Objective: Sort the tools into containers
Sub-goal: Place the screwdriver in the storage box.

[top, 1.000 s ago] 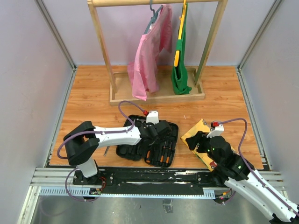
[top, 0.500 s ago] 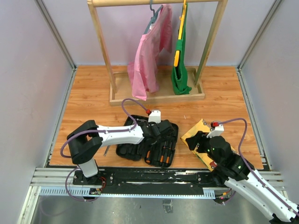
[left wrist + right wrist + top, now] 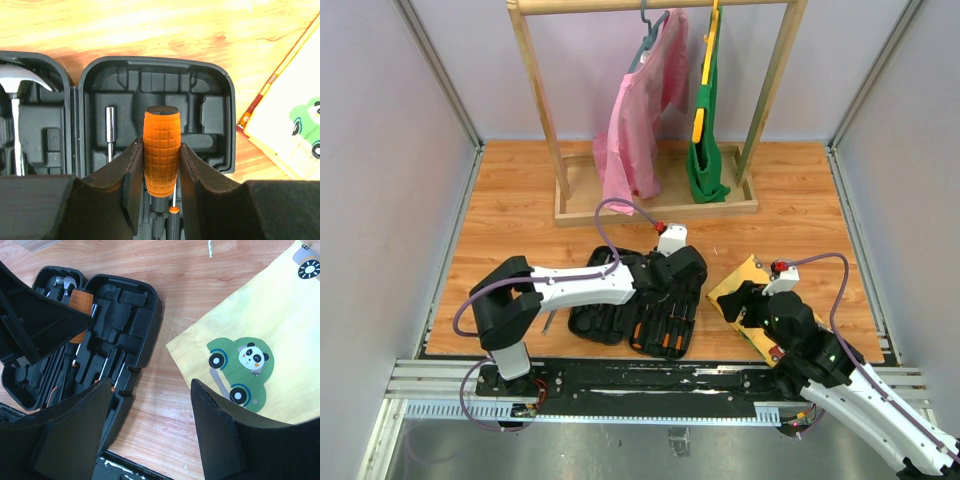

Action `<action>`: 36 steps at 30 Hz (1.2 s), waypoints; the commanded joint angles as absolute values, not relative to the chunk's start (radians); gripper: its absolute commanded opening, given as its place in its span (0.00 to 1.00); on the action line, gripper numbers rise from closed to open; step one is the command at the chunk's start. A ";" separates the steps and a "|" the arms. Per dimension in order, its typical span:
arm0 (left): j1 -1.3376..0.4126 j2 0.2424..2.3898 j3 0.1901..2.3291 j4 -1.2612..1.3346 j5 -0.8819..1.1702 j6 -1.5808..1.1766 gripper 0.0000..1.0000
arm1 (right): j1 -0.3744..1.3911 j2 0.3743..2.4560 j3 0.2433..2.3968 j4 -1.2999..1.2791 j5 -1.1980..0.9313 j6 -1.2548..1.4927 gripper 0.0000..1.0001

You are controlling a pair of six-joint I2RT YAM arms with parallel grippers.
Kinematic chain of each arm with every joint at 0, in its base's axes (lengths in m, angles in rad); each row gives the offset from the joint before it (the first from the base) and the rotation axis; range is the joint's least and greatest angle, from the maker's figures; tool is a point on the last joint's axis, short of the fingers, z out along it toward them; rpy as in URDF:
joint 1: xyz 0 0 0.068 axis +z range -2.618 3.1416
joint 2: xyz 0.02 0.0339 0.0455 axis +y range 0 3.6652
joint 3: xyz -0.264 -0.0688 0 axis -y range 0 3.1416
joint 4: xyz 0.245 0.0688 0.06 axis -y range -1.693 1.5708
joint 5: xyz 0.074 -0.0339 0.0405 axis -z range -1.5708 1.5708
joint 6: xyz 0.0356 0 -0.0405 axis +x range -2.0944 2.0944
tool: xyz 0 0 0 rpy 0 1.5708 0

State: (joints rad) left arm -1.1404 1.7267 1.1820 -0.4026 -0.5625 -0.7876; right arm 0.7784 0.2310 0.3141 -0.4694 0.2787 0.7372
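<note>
Shifted since the earlier frame: the left arm, carried farther out and to the right across the black moulded plastic tool case (image 3: 588, 325), so that the left gripper (image 3: 161, 172) is now held above the case's right half. Left gripper: closed narrowly on the orange, grid-textured screwdriver (image 3: 161, 145), handle pinched between both fingers, butt end pointing away from the wrist, shaft hidden below. Right gripper (image 3: 147, 427): spread wide, nothing held, parked over the left part of the flat yellow cartoon-vehicle board (image 3: 260, 335) with the case to its left. Directly beneath and beyond the held handle, unfilled moulded recesses are seen; a slim metal bit (image 3: 110, 131) is seated just left of the fingers, and the metal-headed hammer (image 3: 15, 87) farther left in the other half. Step judged in hand: stowing the screwdriver. Next move judged to call for the shaft to be lined up with a matching recess, lowered until seated, then released.
</note>
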 commanded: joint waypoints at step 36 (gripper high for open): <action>-1.086 1.694 1.119 -0.231 -0.558 -0.655 0.47 | 0.767 0.253 0.305 -0.466 0.259 0.717 0.71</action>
State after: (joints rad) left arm -1.0893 1.7981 1.1625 -0.2825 -0.5373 -0.6781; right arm 0.7784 0.2424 0.2958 -0.4690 0.2687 0.7345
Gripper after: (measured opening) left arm 0.472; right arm 0.701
